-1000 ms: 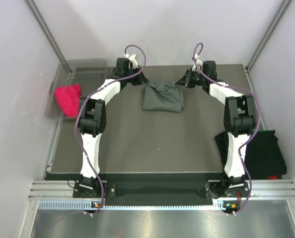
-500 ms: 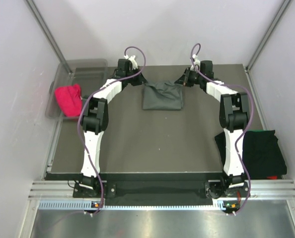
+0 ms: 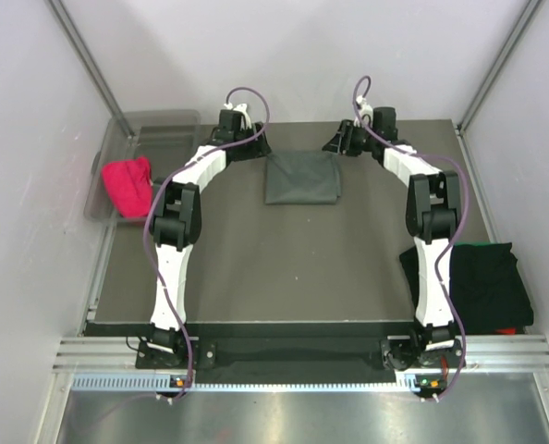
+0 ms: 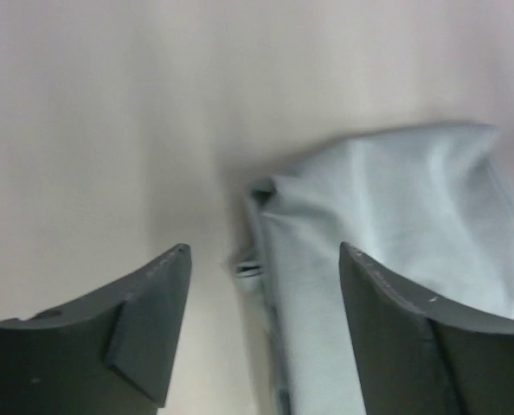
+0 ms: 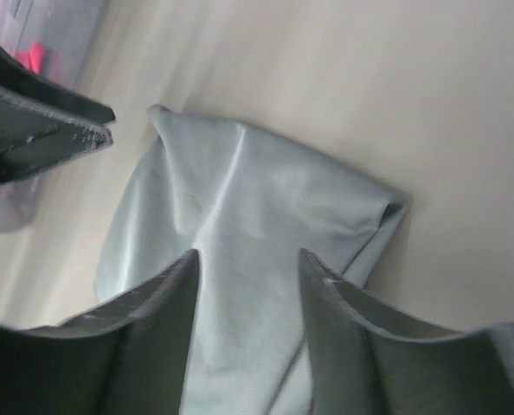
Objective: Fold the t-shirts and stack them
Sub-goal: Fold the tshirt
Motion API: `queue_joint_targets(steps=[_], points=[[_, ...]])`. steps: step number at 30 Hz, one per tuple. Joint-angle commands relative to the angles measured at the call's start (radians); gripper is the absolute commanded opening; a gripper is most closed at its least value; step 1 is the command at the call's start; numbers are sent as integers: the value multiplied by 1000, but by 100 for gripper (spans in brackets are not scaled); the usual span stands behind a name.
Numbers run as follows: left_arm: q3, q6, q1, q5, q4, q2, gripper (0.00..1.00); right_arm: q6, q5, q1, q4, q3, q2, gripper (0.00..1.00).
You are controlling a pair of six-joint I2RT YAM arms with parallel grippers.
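The dark grey t-shirt [image 3: 300,178] lies on the bench [image 3: 284,268] as a flat rectangle, so its folding looks finished or nearly so. Well to the right of it, and nearer the arm bases, the black t-shirts [image 3: 485,282] sit as 1 dark pile. The grey one is not on that pile, so the stacking seems left to do. Far left of the grey shirt a red cloth [image 3: 127,182] sits in a clear bin [image 3: 164,125]; whether it belongs to the job I cannot tell.

Both arms reach far forward, elbows out, wrists turned inward toward the shirt's 2 far corners. The left tool [image 4: 264,255] hangs released just above the far-left corner, jaws wide, nothing pinched. The right tool [image 5: 248,255] hovers over the far-right corner, jaws parted, the cloth lying loose beneath.
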Motion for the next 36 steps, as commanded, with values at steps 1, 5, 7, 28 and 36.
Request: queue_joint_targets(steps=[1,5,7,28,36], points=[[78,64,-17,-167,-71,-117,75,-140,-27,-25,-89,101,-54,52],[8,86,-23,-25,-40,-208,73,-190,-47,-78,-171,40,-116,59],[-16,65,-23,137,-9,-212,71,-232,-52,-92,-206,28,-123,61],[-263,-213,-40,485,269,-111,58,-17,-279,-92,-168,-3,55,79],[-326,-233,-17,459,281,-100,55,-13,-283,-71,-179,29,121,81]])
